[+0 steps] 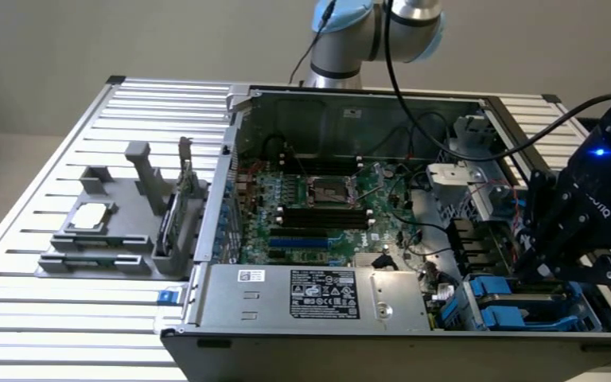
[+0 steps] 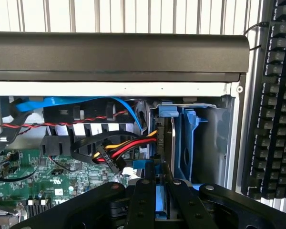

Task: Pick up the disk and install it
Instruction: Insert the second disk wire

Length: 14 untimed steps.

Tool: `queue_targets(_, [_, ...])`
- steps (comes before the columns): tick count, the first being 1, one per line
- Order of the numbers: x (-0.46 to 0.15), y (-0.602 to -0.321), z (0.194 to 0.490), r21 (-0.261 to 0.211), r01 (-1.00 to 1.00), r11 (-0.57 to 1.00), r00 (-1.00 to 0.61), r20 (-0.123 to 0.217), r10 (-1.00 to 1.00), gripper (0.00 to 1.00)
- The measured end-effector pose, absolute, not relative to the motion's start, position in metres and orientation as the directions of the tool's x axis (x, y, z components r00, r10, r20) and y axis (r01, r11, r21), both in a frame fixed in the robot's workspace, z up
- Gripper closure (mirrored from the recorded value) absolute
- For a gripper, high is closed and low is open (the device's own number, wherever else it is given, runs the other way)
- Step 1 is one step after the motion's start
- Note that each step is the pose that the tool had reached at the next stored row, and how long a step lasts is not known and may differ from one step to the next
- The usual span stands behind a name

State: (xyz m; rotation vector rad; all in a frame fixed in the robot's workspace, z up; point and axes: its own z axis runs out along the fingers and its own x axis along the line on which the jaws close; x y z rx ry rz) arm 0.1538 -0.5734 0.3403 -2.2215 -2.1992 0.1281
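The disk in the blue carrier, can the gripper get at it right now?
Probably yes. The gripper sits right over the disk in the drive bay, fingers straddling its edge. The power cable runs close beside it, but does not seem to block it.

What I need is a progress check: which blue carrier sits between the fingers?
The one holding the disk, beside the cable plug; the fingers are opening. The other carrier stands nearer the case wall.

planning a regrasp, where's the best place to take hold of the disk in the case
The disk stands on edge among blue carrier rails in the bay, so grip its exposed narrow edge, coming straight in from the open side of the case where the gripper is.
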Motion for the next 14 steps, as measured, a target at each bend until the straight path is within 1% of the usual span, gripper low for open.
queue_targets(14, [0.1549,-0.5745,0.3397,-0.067,0.998,-0.012,0.008,-0.049,0.999,0.84])
